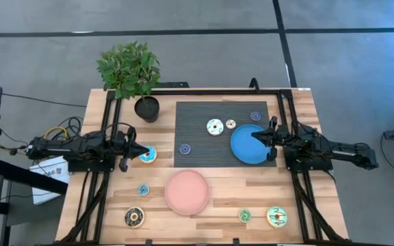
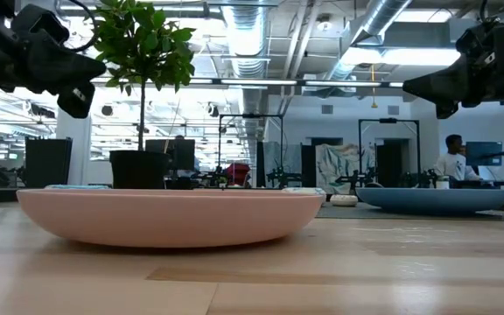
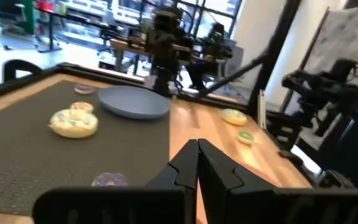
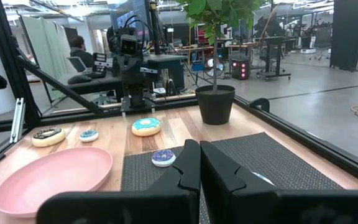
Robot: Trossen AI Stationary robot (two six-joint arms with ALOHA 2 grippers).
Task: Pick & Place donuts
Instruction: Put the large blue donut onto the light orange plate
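Note:
Several toy donuts lie on the table. A white one (image 1: pixel 215 127), a tiny cream one (image 1: pixel 230 124), a tiny blue one (image 1: pixel 255 116) and a tiny purple one (image 1: pixel 185 148) rest on the dark mat. A blue-frosted one (image 1: pixel 148 156), a small blue one (image 1: pixel 143 189), a dark brown one (image 1: pixel 135 217), a small green one (image 1: pixel 245 216) and a green-yellow one (image 1: pixel 277 217) rest on the wood. My left gripper (image 1: pixel 135 149) is shut and hangs raised just left of the blue-frosted donut (image 4: pixel 146 126). My right gripper (image 1: pixel 257 137) is shut and hovers over the blue plate (image 1: pixel 246 150).
A pink plate (image 1: pixel 187 192) sits at the near middle, and the dark mat (image 1: pixel 204 113) holds the blue plate. A potted plant (image 1: pixel 146 108) stands at the far left. Black frame rails (image 1: pixel 94 191) run along both sides. Bare wood lies between the plates and the near donuts.

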